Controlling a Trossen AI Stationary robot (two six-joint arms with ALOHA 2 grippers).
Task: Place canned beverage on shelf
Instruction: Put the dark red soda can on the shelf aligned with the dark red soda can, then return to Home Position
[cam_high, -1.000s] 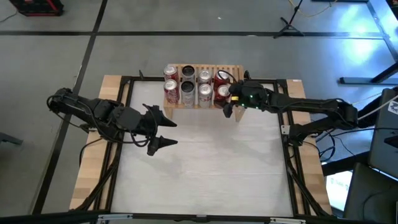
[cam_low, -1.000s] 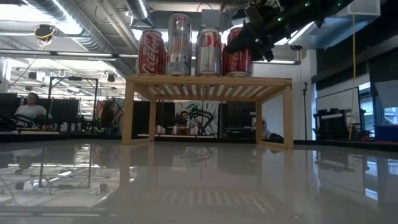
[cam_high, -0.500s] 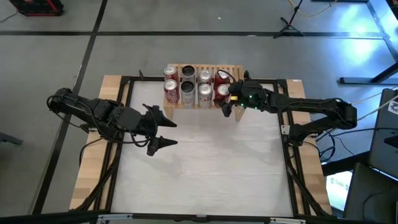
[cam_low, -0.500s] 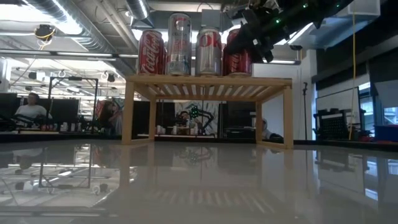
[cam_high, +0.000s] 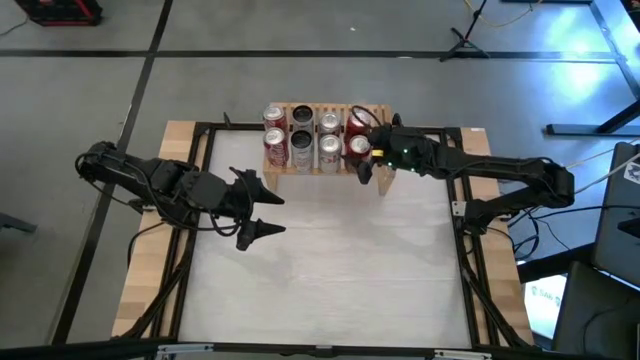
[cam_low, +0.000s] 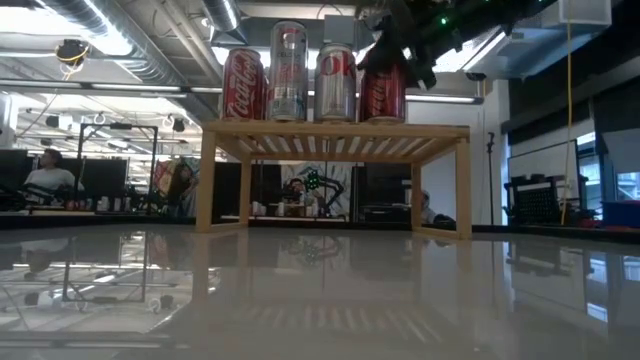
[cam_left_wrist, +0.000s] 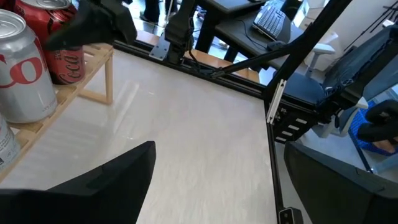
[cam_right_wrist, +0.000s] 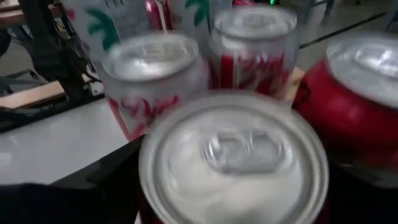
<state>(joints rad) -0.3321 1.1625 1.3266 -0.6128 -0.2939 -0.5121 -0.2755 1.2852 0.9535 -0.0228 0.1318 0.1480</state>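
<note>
The light-wood shelf stands at the table's far edge, with several cans upright on its slatted top. The red canned beverage stands at the near right corner of the shelf top. My right gripper is open, and its fingers stand on either side of this can's upper part. I see no touch between them and the can. My left gripper hangs open and empty over the table's left half.
Silver and red cans fill the shelf next to and behind the red can. A black frame borders the white table top, which lies bare in front of the shelf. People sit in the room beyond.
My right gripper has opened. Its finger, which lay partly across the red can's front in the low view, has moved slightly upward. The can now stands upright by itself on the shelf.
</note>
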